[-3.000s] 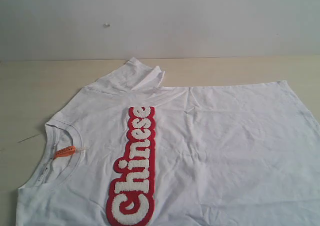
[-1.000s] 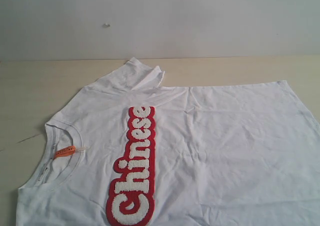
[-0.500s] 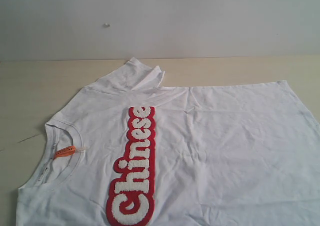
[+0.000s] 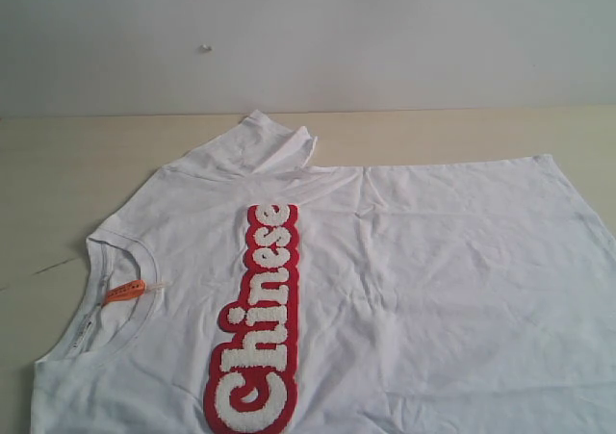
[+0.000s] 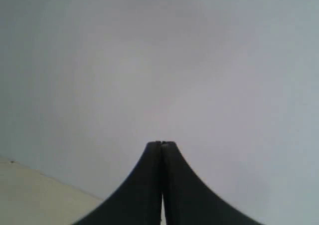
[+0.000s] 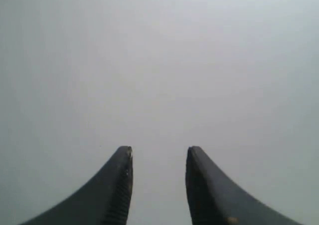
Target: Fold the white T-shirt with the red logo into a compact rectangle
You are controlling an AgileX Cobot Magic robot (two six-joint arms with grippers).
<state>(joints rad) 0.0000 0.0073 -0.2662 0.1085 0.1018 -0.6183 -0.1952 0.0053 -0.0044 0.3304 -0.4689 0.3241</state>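
Wall (image 4: 385, 39) behind table (image 4: 58, 165); white T-shirt (image 4: 433, 280) spread, far sleeve (image 4: 265, 145) bunched.

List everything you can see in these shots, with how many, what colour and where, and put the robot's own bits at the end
T-shirt: one, white, spread front up on the table, collar toward the left of the exterior view, running off its lower edge.
Logo: one, white fuzzy letters with a red border, a strip across the shirt's chest.
Neck tag: one, orange, inside the collar.
Table: one, light wood, under the shirt.
Wall: one, pale grey, behind the table.
Speck: one, small, on the wall; too small to identify.
Left gripper: one, black, shut, holding nothing, seen only in its wrist view.
Right gripper: one, black, open, nothing between the jaws, seen only in its wrist view.
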